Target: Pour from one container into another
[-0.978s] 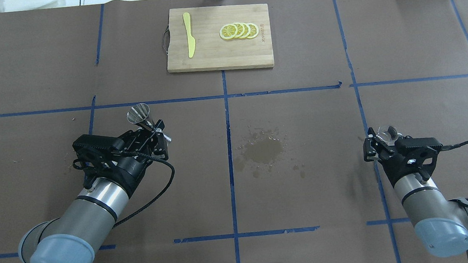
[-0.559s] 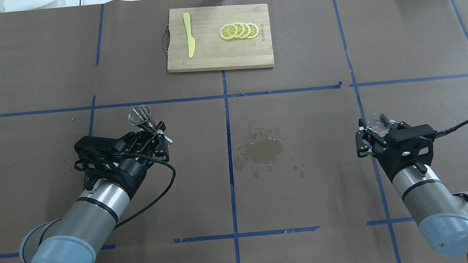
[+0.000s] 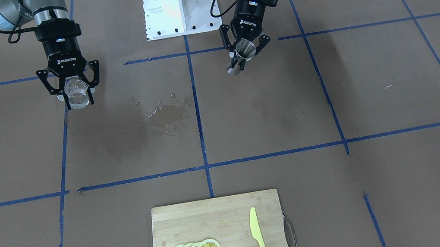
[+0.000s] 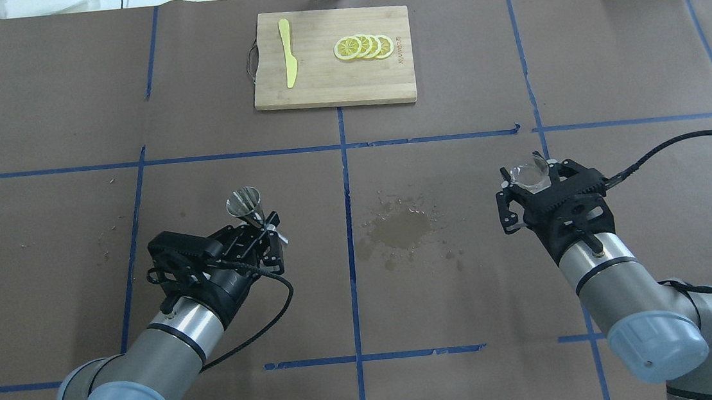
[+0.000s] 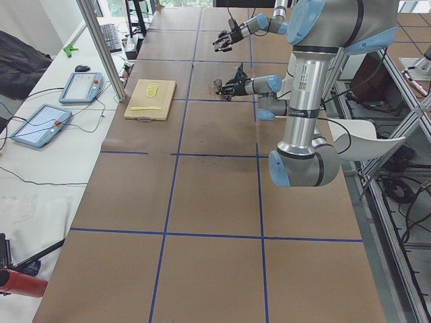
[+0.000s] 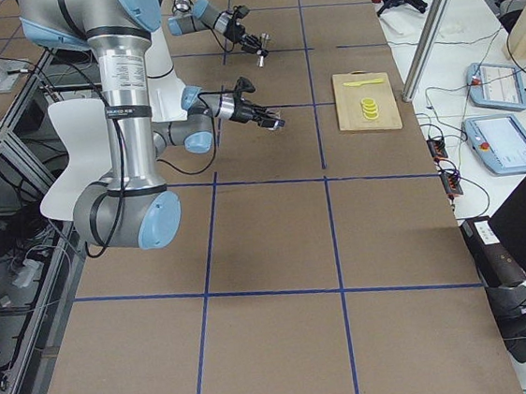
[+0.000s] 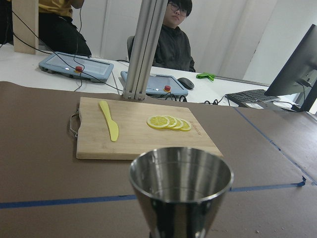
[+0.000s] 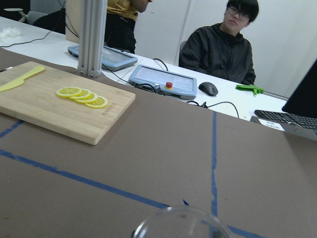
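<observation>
Glass is what my right end effector point(image 4: 531, 175) pinches: the small clear cup point(image 3: 77, 94) sits between its fingers, mouth up, and I judge from the shadows that it is held off the bench point(image 4: 465, 268). I cannot tell how much liquid it carries, since the right wrist view catches only a sliver of its rim. My left end effector point(image 3: 244, 52) is closed on the narrow waist of the steel jigger point(image 4: 245, 202). The left wrist view looks over the jigger's open upper cone, so I take its long axis as close to vertical and its mouth as ready to receive.

The coming move turns on the gap between the two. From the right end effector, the jigger lies across the bench toward my left side, well apart. The centre tape line point(image 4: 345, 181) and a wet patch point(image 4: 400, 228) lie between them. Both end effectors sit at roughly the same depth from the base, so closing the gap should be almost all sideways travel. The left end effector is nearer the tape line, and the right has farther to come.

To pour, I judge the cup's lip must end above and just beside the jigger's rim, with the tilt going toward my left. That mouth is small, so a sideways miss would only add to the patch. The cutting board point(image 4: 333, 89) lies beyond both end effectors, out of the path.
</observation>
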### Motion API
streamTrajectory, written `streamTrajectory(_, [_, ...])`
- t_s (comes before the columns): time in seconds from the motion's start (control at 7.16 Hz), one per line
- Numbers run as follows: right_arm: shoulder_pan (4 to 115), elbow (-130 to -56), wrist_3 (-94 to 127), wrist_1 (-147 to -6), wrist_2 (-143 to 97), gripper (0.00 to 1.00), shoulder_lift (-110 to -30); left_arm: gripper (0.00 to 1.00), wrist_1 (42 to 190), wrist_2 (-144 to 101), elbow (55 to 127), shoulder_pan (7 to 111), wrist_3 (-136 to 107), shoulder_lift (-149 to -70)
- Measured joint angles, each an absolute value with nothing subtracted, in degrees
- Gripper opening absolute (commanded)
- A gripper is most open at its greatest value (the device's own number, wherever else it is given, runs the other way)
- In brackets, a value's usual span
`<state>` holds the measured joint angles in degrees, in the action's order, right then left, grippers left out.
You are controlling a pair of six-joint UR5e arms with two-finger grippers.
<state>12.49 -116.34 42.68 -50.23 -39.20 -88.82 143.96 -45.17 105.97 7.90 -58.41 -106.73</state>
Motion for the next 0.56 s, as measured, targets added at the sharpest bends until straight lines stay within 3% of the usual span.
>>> streamTrajectory(0.56, [14.39, -116.45, 30.74, -50.91, -42.58, 0.0, -82.58, 0.0, 148.84, -49.53, 99.1, 6.28, -47.18, -113.18])
